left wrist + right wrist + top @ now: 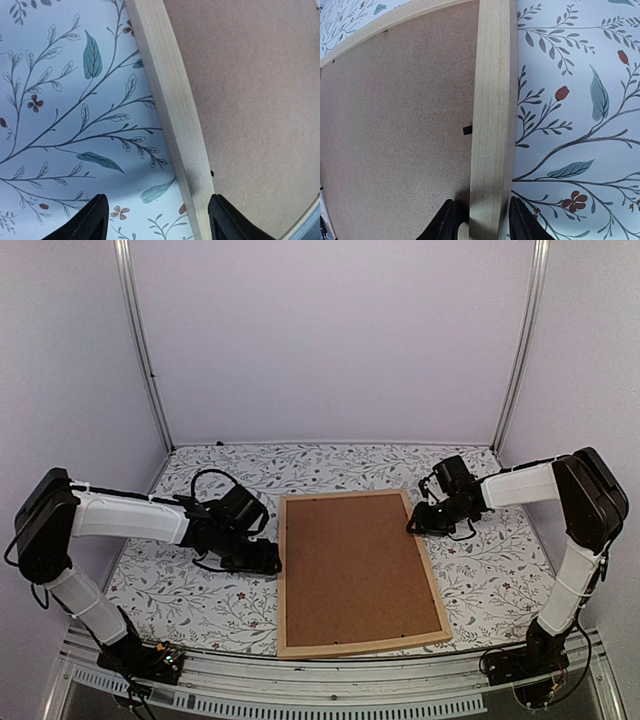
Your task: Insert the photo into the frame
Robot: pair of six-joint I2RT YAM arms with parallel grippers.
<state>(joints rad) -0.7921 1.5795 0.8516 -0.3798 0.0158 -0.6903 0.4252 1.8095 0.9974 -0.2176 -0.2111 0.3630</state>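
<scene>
1. We see the frame (360,644) lying flat in the middle of the flowered table (180,600), lower centre of the top view, with its brown backing board (355,565) facing up.
2. The left gripper (268,560) sits at the frame's left edge, about halfway down.
3. In the left wrist view its fingers (95,222) stand apart, one over the cloth and one over the board, with the wooden strip (170,100) passing between them.
4. The right gripper (414,525) is at the frame's right edge, near the upper right corner.
5. In the right wrist view its fingers (450,222) are clamped on the wooden strip (492,125), one on each side.
</scene>
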